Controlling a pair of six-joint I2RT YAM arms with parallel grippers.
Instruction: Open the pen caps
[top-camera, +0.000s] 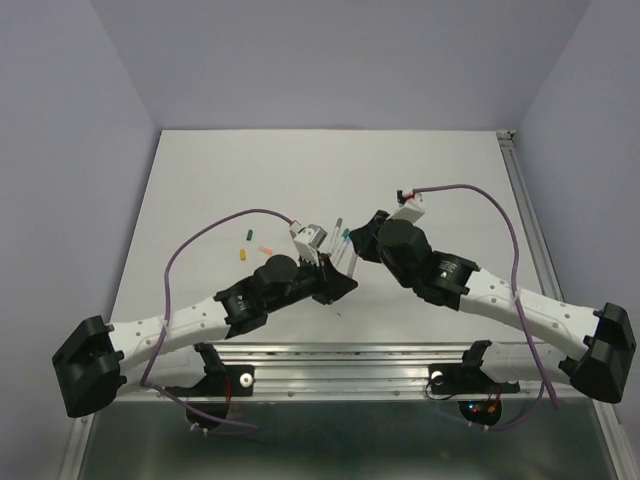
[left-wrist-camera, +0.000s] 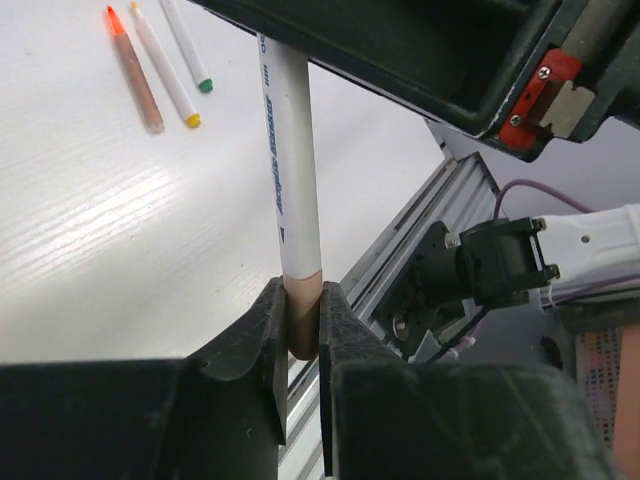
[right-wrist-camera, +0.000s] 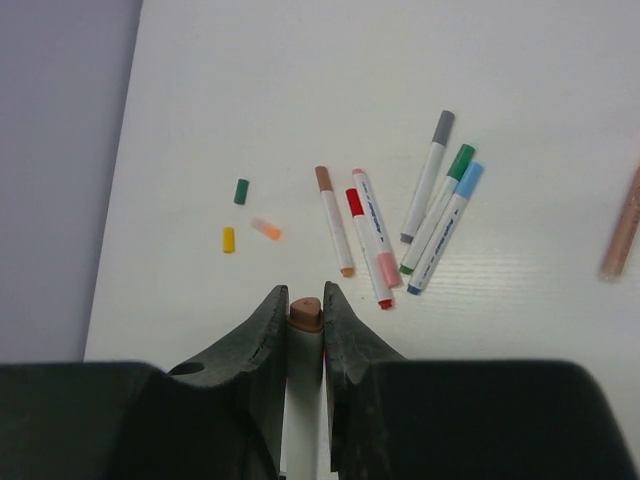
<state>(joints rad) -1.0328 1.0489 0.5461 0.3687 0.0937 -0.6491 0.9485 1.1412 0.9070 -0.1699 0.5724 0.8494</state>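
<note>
While clamping both ends of one pen (left-wrist-camera: 292, 160) in left gripper (left-wrist-camera: 302, 302) and right gripper (right-wrist-camera: 304, 300), seemingly mid-uncapping; needs a straight pull apart.

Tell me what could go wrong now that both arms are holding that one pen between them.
One: each set of jaws pinches only a short brown end of the pen, so a pull may slip off instead of pulling it open. Two: a freed cap could drop and roll away among the loose caps and pens on the table.
</note>
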